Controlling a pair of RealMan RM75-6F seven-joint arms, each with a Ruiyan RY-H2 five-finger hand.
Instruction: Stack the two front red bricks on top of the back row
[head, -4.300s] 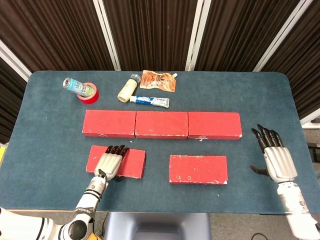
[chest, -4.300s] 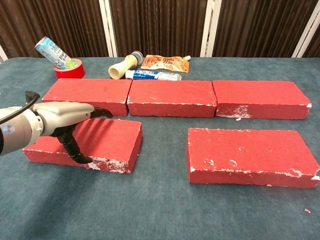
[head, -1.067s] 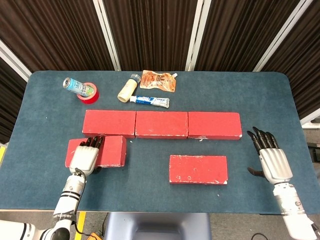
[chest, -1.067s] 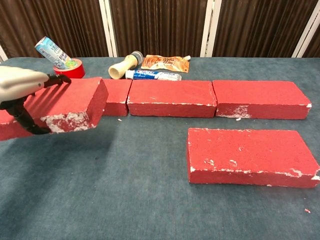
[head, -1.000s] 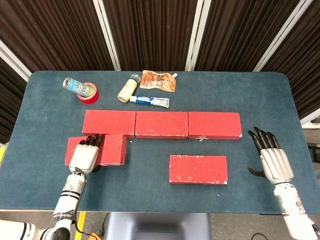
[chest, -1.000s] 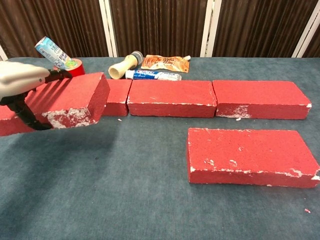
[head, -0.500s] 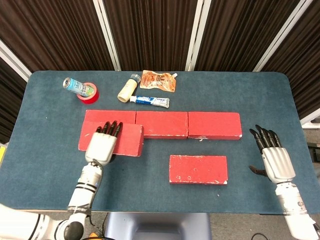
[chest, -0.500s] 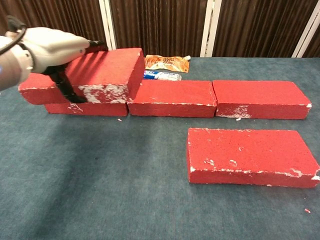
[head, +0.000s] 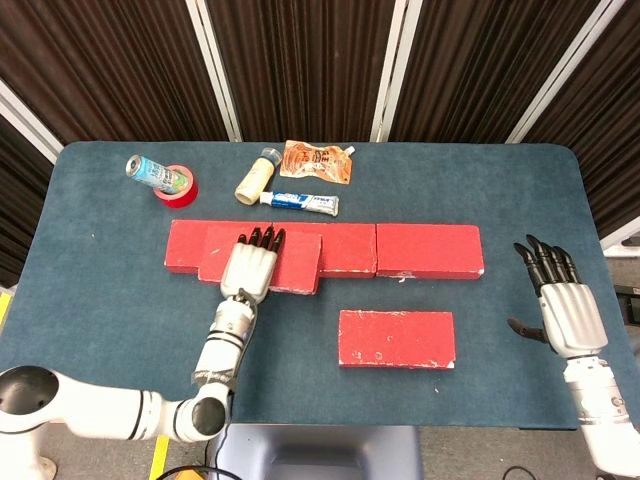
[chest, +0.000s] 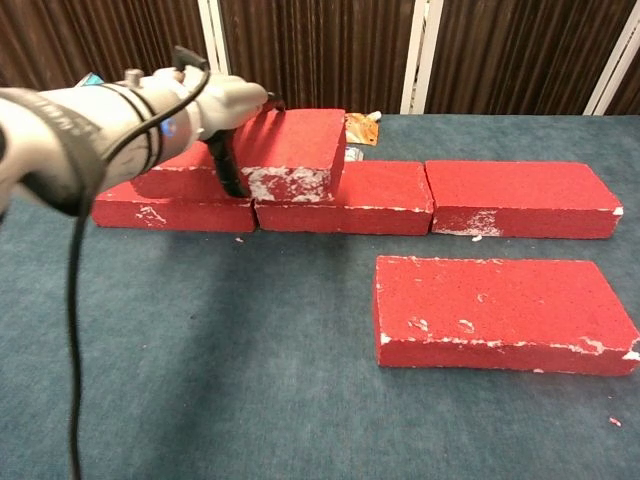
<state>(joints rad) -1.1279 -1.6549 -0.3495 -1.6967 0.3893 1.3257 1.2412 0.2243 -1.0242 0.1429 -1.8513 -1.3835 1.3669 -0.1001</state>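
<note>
My left hand (head: 250, 268) (chest: 222, 115) grips a red brick (head: 295, 264) (chest: 290, 150), fingers over its top and thumb on its near face. The brick is over the back row (head: 425, 250) (chest: 520, 198) of three red bricks, across the seam between the left and middle ones; whether it rests on them I cannot tell. The other front red brick (head: 396, 338) (chest: 500, 312) lies flat on the table, nearer the front. My right hand (head: 565, 313) hovers open at the table's right side, fingers spread, apart from every brick.
Behind the back row lie a toothpaste tube (head: 299, 202), a cream bottle (head: 255, 176) and an orange pouch (head: 318, 161). A can (head: 148, 172) leans on a red tape roll (head: 182, 188) at the back left. The blue table (head: 90, 300) ends just right of my right hand.
My left hand lifted the left front brick off the table and has carried it back and rightward, from in front of the row's left brick to over the left-middle seam. My right hand barely shifted.
</note>
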